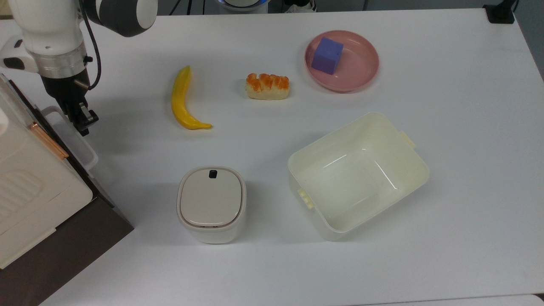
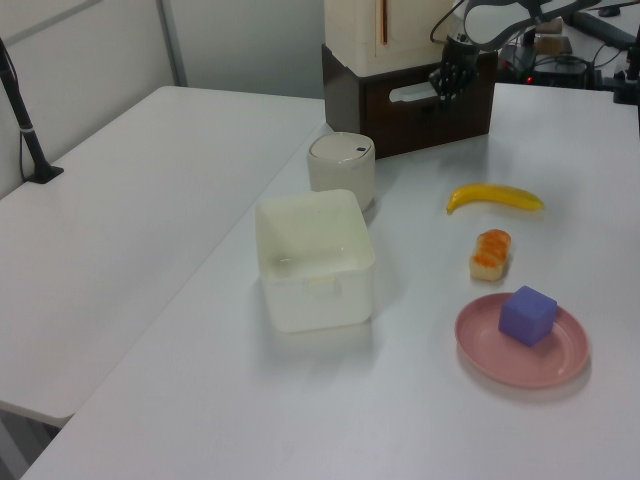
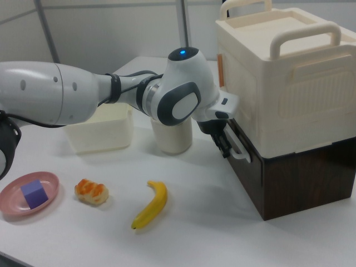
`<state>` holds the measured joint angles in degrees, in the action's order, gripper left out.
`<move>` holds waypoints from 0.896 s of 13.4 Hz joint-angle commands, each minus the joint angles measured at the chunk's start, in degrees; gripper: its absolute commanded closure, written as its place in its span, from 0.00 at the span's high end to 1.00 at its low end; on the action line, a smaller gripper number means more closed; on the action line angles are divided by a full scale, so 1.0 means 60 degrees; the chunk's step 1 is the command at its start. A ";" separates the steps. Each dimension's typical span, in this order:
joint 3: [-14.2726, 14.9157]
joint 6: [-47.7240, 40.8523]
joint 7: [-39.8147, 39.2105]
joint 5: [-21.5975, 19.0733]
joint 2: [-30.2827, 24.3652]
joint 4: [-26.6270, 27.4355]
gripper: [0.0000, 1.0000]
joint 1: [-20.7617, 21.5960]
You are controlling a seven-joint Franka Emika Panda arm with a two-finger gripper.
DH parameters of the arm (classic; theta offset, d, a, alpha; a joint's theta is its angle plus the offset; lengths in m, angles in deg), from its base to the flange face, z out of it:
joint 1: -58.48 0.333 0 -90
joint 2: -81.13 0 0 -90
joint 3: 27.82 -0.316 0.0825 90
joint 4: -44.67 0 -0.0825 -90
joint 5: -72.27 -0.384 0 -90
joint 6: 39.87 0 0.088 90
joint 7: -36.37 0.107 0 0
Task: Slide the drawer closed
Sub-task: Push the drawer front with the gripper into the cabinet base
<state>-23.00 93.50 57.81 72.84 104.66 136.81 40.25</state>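
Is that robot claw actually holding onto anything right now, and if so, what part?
No. The gripper is at the drawer's white handle, but it merely presses against it.

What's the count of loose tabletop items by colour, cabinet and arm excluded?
Yellow: 1, banana
Orange: 1, bread
Pink: 1, plate
Purple: 1, cube
Cream/white: 2, open bin, lidded container
Total: 6

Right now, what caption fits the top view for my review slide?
Robot gripper at the white handle of the nearly shut drawer; banana lies nearby.
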 commanded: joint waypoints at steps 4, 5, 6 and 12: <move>0.0149 0.0416 0.0045 -0.0110 0.0166 -0.0253 0.01 -0.0038; 0.0149 0.0737 0.0060 -0.0124 0.0166 -0.0254 0.01 -0.0067; 0.0135 0.0928 0.0074 -0.0125 0.0166 -0.0254 0.02 -0.0082; 0.0018 0.0857 -0.1108 0.0008 0.0078 -0.0239 0.09 0.0240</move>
<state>-23.31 95.31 56.81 72.88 105.14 136.39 40.38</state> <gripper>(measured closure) 0.930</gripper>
